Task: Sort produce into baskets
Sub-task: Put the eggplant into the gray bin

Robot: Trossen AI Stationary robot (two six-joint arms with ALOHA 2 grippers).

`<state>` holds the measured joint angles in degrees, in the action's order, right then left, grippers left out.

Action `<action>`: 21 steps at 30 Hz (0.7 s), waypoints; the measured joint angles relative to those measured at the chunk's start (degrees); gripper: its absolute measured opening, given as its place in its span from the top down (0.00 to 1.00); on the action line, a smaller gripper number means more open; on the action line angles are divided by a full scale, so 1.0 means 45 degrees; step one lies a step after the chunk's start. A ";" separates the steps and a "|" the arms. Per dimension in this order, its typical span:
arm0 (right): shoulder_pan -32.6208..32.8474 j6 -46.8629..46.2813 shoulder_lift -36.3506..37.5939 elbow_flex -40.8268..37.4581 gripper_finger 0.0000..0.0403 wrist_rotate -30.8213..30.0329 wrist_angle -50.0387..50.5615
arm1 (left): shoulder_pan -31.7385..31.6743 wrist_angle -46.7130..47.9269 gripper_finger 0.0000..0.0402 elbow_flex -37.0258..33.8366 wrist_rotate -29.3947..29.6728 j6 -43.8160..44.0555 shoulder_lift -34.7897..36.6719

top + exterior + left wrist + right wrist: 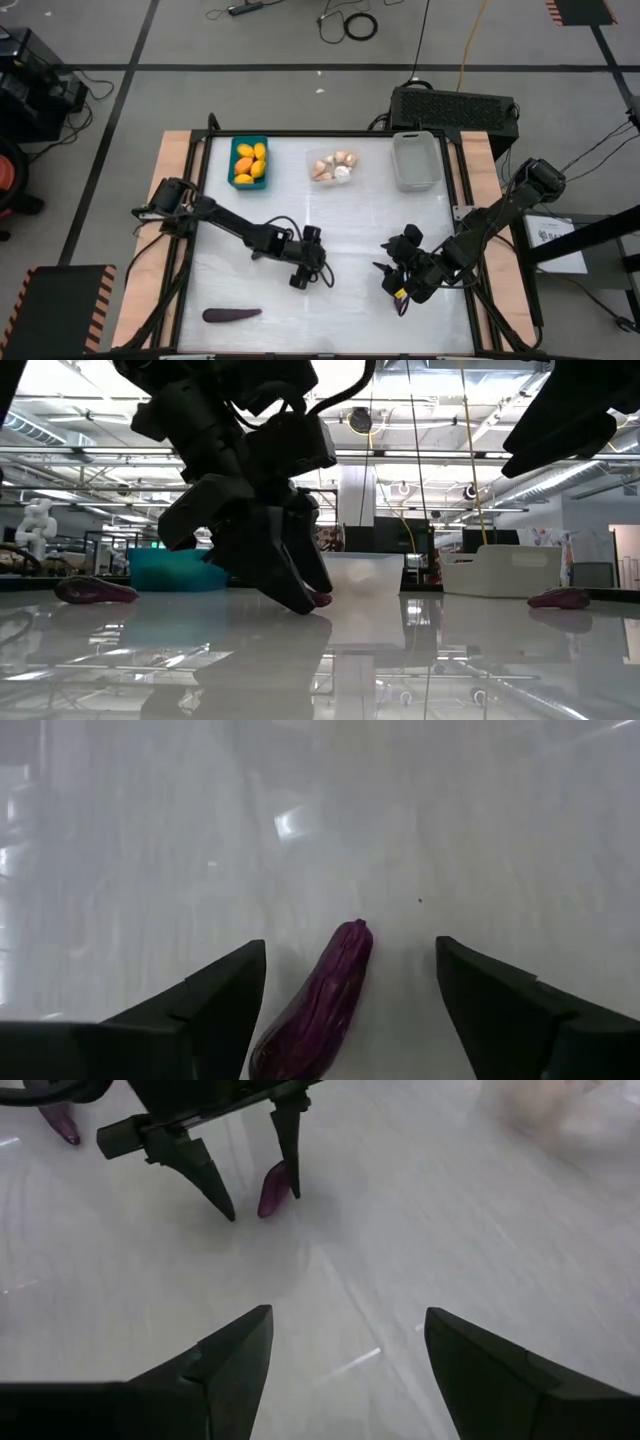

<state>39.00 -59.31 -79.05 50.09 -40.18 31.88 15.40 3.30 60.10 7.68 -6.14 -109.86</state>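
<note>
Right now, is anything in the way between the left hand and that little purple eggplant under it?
Nothing visible. The left hand stands open right over the small purple eggplant, which lies on the bare white table between its two fingers. The right hand waits off to the side.

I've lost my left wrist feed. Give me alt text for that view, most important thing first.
A dark purple eggplant piece lies on the pale table between the open left gripper's two dark fingers, with a gap on both sides. Nothing else shows beyond it except glare on the bare surface.
</note>
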 joint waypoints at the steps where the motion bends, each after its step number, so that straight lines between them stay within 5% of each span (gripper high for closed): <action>1: 0.0000 0.0000 0.0000 0.0000 0.37 0.0000 0.0000 | -0.0072 -0.0017 0.27 -0.0001 -0.0110 -0.0008 0.0000; 9: 0.0000 0.0039 0.0000 0.0000 0.37 0.0000 0.0005 | -0.0614 0.0064 0.36 -0.0023 -0.1186 -0.0031 -0.0005; 21: 0.0000 0.0088 0.0000 0.0000 0.37 0.0000 0.0019 | -0.0856 0.0047 0.78 -0.0040 -0.1362 -0.0063 -0.0024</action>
<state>39.00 -58.91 -79.05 50.09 -40.18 31.97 11.55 3.51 59.91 1.55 -6.42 -109.97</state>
